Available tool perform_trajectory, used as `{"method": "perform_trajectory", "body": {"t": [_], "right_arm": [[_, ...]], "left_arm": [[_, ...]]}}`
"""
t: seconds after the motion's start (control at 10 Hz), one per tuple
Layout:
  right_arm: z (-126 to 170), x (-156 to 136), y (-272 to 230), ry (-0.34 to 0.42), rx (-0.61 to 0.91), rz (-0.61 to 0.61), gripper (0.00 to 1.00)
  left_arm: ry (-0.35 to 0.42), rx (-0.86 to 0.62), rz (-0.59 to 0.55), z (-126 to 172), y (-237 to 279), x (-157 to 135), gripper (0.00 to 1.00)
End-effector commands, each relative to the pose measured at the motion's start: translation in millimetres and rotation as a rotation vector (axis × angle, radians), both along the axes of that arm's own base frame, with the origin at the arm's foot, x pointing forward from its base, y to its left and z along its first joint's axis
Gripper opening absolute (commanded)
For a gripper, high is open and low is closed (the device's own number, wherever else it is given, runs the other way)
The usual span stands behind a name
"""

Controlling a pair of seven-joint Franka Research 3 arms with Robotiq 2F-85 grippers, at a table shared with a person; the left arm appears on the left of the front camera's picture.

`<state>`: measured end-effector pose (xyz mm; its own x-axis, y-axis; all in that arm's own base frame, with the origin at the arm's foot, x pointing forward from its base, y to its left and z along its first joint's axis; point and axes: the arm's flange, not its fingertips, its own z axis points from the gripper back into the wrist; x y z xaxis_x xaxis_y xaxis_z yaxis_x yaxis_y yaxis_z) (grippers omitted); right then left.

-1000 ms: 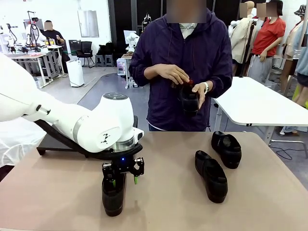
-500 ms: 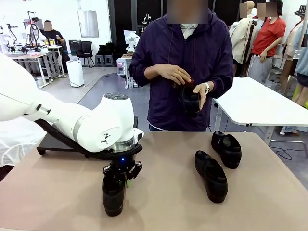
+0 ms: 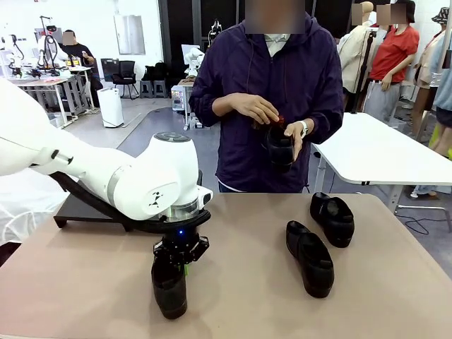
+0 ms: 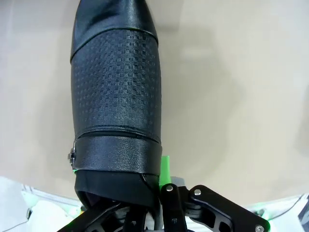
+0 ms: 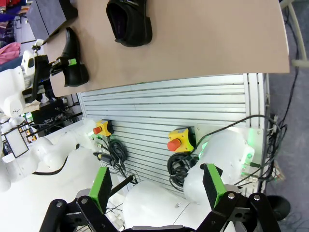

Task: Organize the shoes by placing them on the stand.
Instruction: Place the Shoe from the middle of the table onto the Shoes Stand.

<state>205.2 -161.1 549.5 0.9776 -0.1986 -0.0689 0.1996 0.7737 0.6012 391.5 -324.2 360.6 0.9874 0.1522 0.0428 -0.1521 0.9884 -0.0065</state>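
Front view: the left gripper point(image 3: 181, 258) is clamped on the heel end of 1 shoe point(image 3: 169, 288), toe pointing away past the jaws. The right gripper point(image 5: 157, 186) has its jaws wide apart.

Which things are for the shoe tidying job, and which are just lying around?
For the job: held shoe in the left gripper; near loose shoe; far loose shoe; person's shoe; stand.
Just around: white side table; white floor unit.
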Motion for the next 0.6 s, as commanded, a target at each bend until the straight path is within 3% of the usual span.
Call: {"method": "perform_trajectory", "body": {"t": [0.0,0.3,0.5], "right_arm": [[2.4,-1.0,-4.7,-0.008,-0.01,0.024,1.0],[2.4,-1.0,-4.7,-0.008,-0.01,0.024,1.0],[2.4,-1.0,-4.7,-0.008,-0.01,0.024,1.0]], "left_arm": [[0.019,0.008,-0.194,59.5,16.1,-38.0,0.0],[0.116,0.052,-0.666,114.5,38.3,-101.9,0.0],[-0.051,0.095,-0.704,142.4,67.2,-128.6,0.0]]}}
